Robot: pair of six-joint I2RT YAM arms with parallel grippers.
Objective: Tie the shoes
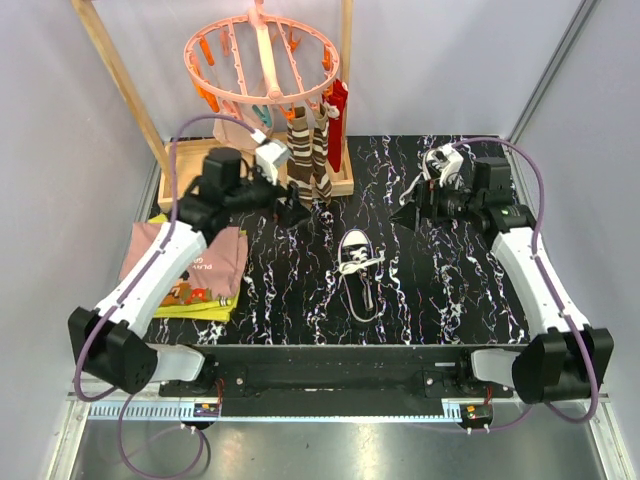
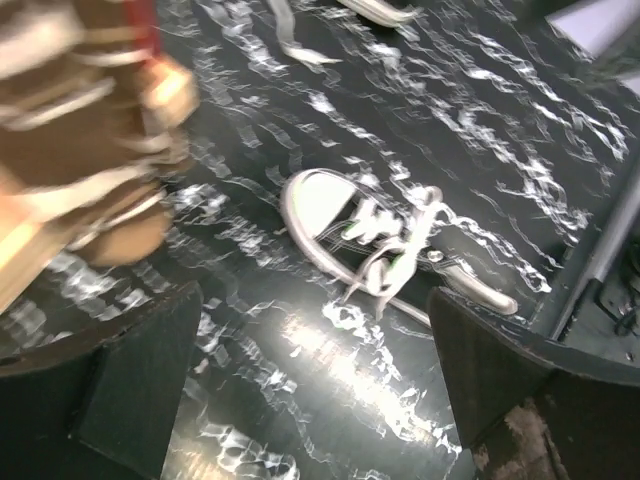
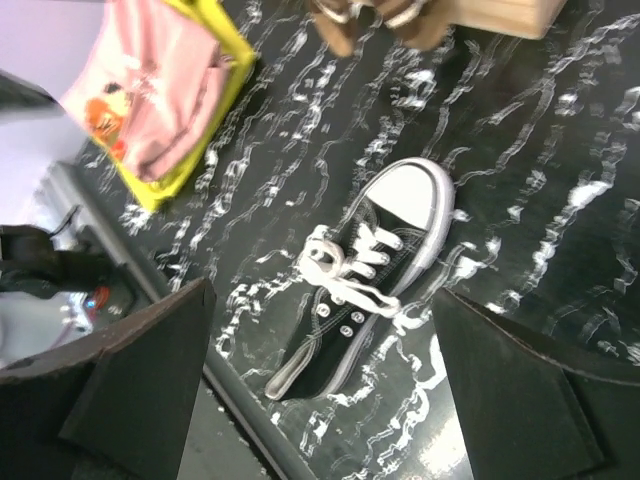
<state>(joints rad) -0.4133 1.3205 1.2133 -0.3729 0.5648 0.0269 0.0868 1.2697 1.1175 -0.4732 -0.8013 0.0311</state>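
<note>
One black sneaker (image 1: 360,265) with a white toe cap lies at the table's middle, toe pointing away from the arms, its white laces bunched loosely over the tongue. It shows in the left wrist view (image 2: 390,250) and in the right wrist view (image 3: 370,270). A white sole edge and a lace end (image 2: 300,45) of what may be the second shoe show at the top of the left wrist view. My left gripper (image 1: 295,212) (image 2: 310,400) is open and empty, above the table to the shoe's far left. My right gripper (image 1: 410,215) (image 3: 325,400) is open and empty, to the shoe's far right.
A pink round peg hanger (image 1: 262,55) on a wooden frame holds brown striped socks (image 1: 305,150) (image 2: 90,130) at the back, above a wooden base (image 1: 335,185). A pink cloth on a yellow one (image 1: 195,265) (image 3: 160,90) lies at the left.
</note>
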